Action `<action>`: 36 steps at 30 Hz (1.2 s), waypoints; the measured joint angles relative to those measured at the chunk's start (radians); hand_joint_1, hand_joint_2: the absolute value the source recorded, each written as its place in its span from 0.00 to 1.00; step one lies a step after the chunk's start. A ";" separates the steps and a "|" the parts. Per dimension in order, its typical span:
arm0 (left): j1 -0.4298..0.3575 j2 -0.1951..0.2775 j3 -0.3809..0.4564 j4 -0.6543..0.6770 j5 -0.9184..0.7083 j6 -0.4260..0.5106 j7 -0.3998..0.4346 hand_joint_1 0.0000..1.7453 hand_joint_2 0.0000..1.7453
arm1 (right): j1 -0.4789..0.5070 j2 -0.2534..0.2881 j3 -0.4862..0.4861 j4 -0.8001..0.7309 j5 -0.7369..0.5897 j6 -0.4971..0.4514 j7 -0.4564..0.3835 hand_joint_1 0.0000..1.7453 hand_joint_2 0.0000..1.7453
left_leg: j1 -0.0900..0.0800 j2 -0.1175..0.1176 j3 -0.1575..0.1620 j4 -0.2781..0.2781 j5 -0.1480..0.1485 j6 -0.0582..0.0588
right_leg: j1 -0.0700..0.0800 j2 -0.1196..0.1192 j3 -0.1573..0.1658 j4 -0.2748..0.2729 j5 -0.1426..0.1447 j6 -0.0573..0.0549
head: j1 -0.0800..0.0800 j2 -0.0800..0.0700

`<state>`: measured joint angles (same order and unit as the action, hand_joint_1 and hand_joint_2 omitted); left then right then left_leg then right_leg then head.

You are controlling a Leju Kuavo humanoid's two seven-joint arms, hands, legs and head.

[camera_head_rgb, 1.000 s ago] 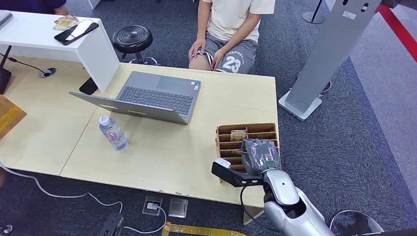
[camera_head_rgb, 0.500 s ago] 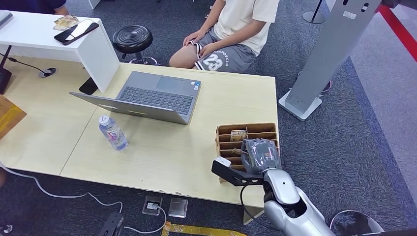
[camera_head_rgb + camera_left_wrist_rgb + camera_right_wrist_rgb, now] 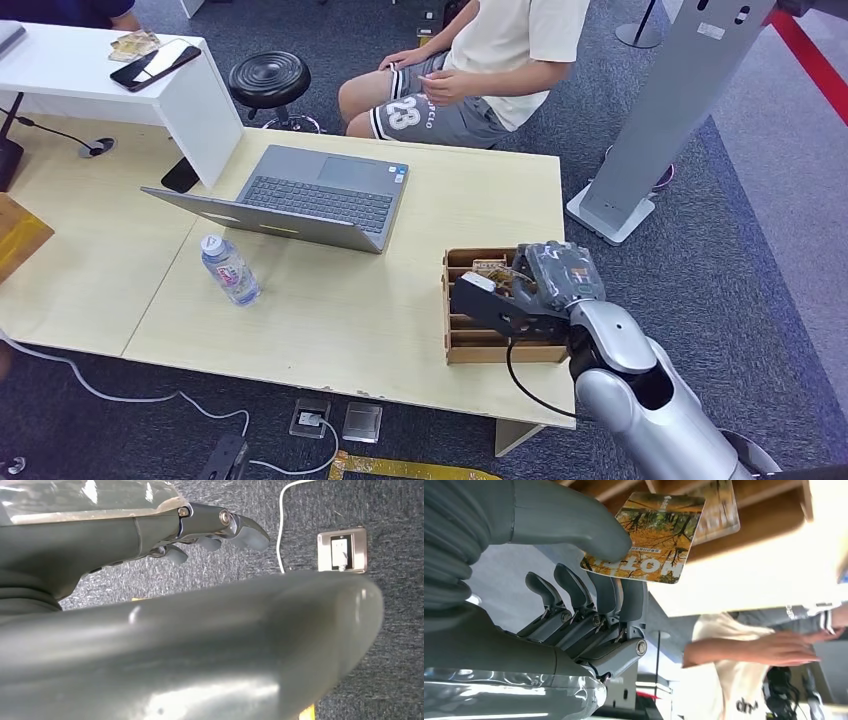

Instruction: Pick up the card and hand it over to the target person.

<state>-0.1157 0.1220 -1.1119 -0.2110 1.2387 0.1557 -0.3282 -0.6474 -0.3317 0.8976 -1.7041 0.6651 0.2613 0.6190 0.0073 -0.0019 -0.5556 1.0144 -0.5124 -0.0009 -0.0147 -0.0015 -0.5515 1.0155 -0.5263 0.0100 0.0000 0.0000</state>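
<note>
1. Right robot hand (image 3: pixel 562 272) is over the far end of the wooden slotted box (image 3: pixel 470 344), at the right end of the bench (image 3: pixel 330 320).
2. Right wrist view: thumb on top and fingers (image 3: pixel 624 605) underneath pinch the card (image 3: pixel 649 540). The card has an autumn-tree print with white lettering and is out of the box, with the wooden dividers behind it.
3. Another card (image 3: pixel 719 510) with a similar print sits in a box slot just past the held one.
4. The person (image 3: pixel 480 60), in a cream shirt and grey shorts, sits sideways beyond the far edge of the bench, well apart from the right robot hand. Their hands are near their lap.
5. Left robot hand (image 3: pixel 210 535) hangs over the carpet with its fingers loosely curled, apart, and holding nothing. A floor socket (image 3: pixel 342 550) and a white cable (image 3: pixel 282 520) lie below it.
6. Also on the bench: an open laptop (image 3: pixel 300 195) mid-bench, a water bottle (image 3: pixel 230 268) just in front of it, and a white riser (image 3: pixel 120 85) at the far left with a phone (image 3: pixel 155 65) on top.
7. A black stool (image 3: pixel 270 80) stands beside the person, and a grey stand (image 3: pixel 670 110) is on the floor off the right end of the bench.
</note>
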 joint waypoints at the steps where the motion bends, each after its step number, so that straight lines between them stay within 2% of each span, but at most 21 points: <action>1: 0.000 0.000 0.001 0.000 0.001 0.000 0.001 0.00 0.00 | -0.003 0.000 0.004 0.000 -0.008 0.001 0.001 0.89 1.00 | 0.000 0.000 0.000 0.000 0.000 0.000 | 0.000 0.000 0.000 0.000 0.000 0.000 | 0.000 0.000; 8: 0.003 0.004 0.003 0.002 0.003 -0.005 0.001 0.00 0.00 | -0.018 0.020 0.027 0.030 -0.041 -0.006 -0.014 0.89 1.00 | 0.000 0.001 0.003 -0.002 0.000 0.000 | 0.000 0.001 0.002 -0.002 0.001 0.000 | 0.000 0.000; 10: 0.003 0.002 0.004 0.002 0.004 -0.007 0.000 0.00 0.00 | -0.023 0.035 0.032 0.054 -0.019 -0.039 -0.033 0.89 1.00 | 0.000 0.001 0.002 -0.002 0.000 0.000 | 0.000 0.001 0.002 -0.002 0.001 0.000 | 0.000 0.000; 12: 0.002 -0.002 0.003 0.003 0.003 -0.011 -0.004 0.00 0.00 | -0.022 0.055 0.023 0.080 0.043 -0.117 -0.061 0.89 1.00 | 0.000 0.002 0.003 -0.002 0.000 0.000 | 0.000 0.002 0.002 -0.002 0.001 0.000 | 0.000 0.000; 16: -0.004 -0.012 -0.003 0.003 -0.004 -0.017 -0.012 0.00 0.00 | 0.009 0.102 -0.041 0.147 0.216 -0.359 -0.159 0.89 1.00 | 0.001 0.002 0.003 -0.003 0.001 0.000 | 0.001 0.002 0.003 -0.003 0.001 -0.001 | 0.000 0.000; 21: -0.014 -0.015 -0.010 0.002 -0.013 -0.018 -0.009 0.00 0.00 | 0.026 0.128 -0.076 0.258 0.316 -0.552 -0.237 0.89 1.00 | 0.001 0.001 0.004 -0.004 0.001 0.000 | 0.001 0.001 0.004 -0.004 0.002 -0.001 | 0.000 0.000; 24: -0.017 -0.015 -0.011 0.001 -0.016 -0.015 -0.005 0.00 0.00 | 0.029 0.141 -0.081 0.331 0.362 -0.637 -0.248 0.89 1.00 | 0.001 0.000 0.006 -0.006 0.003 0.000 | 0.001 0.000 0.006 -0.006 0.003 -0.001 | 0.000 0.000; 33: -0.015 -0.010 -0.012 0.000 -0.019 -0.009 -0.004 0.00 0.00 | 0.021 0.156 -0.071 0.417 0.355 -0.661 -0.250 0.89 1.00 | 0.001 0.001 0.003 -0.003 0.001 0.000 | 0.001 0.001 0.004 -0.003 0.001 0.000 | 0.000 0.000; 36: -0.014 -0.009 -0.021 0.001 -0.031 -0.003 -0.002 0.00 0.00 | 0.015 0.156 -0.066 0.418 0.357 -0.656 -0.243 0.22 1.00 | 0.001 0.001 0.004 -0.004 0.001 0.000 | 0.001 0.001 0.004 -0.004 0.002 0.000 | 0.000 0.000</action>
<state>-0.1296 0.1127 -1.1326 -0.2104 1.2080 0.1525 -0.3299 -0.6320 -0.1755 0.8316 -1.2863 1.0224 -0.3944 0.3758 0.0080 -0.0009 -0.5515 1.0105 -0.5113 -0.0013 -0.0139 -0.0005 -0.5473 1.0118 -0.5248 0.0095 0.0000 0.0000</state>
